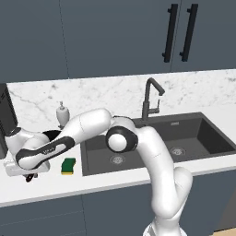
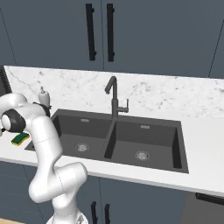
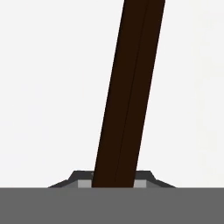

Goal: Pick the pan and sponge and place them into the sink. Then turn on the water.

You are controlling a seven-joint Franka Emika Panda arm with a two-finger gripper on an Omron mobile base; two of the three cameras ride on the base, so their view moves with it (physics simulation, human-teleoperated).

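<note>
**End effector clamped on the pan handle, sink off to the right**

We start with the table [image 1: 46, 186], a white top under a marbled backsplash, carrying the dark double-basin sink [image 1: 203, 133] with its gooseneck tap [image 1: 148, 97] behind the divider. No water runs.

Our arm reaches low and far left, well away from the basins. The pan's handle [image 3: 127, 92] runs as a long dark reddish-brown bar straight up the hand view, leaning slightly right, so its long axis lies across the line of sight from the hand. The end effector [image 3: 114, 181] has closed onto the near end of that handle, with the fingertips pressed against either side. The pan's round body is hidden from us.

The sponge [image 1: 68, 166] lies flat on the table, just right of the hand and just left of the sink's rim. A white soap dispenser [image 1: 62, 113] stands behind it by the wall.

We judge the carry must go rightward, over the sponge, to the nearer left basin.
</note>
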